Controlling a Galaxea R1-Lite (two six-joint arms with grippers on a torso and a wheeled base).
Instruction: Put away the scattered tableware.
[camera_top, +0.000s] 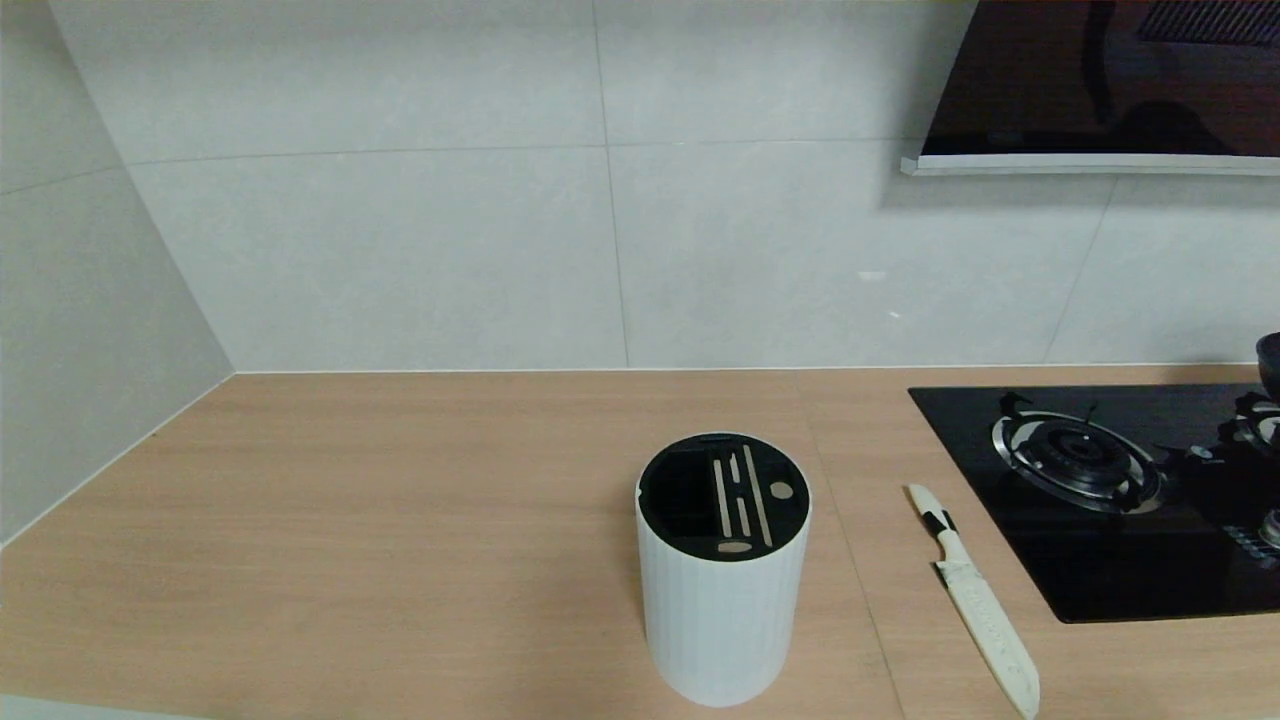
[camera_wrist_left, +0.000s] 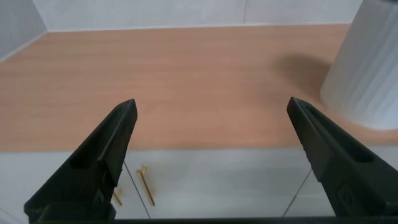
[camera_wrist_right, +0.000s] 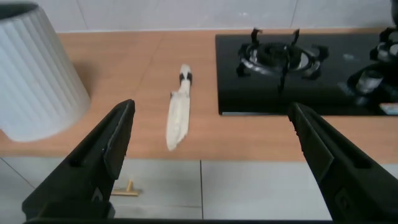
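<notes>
Fingers on the right gripper (camera_wrist_right: 211, 107) stand wide apart with nothing between them. The gripper sits low, just off the front edge of the counter (camera_top: 400, 520), aimed level toward the wall. The left gripper (camera_wrist_left: 211, 102) has the same pose, equally wide and empty.

Just past that edge the knife (camera_top: 975, 600) lies flat on the counter, at roughly 12 o'clock from the right gripper, blade tip nearest and handle farthest. In the head view its long axis runs from 5 to 11 o'clock, nearly in line with the right arm's aim.

The holder (camera_top: 722, 590) stands upright at 9 o'clock from the knife, near but apart, on the left arm's side. So the right arm is the nearer one, I judge. The stove (camera_top: 1100, 500) lies at 3 o'clock from the knife, just beside its handle end.

A grasp would likely need the wrist pitched down and the 2 fingers set across the handle, not along it.
</notes>
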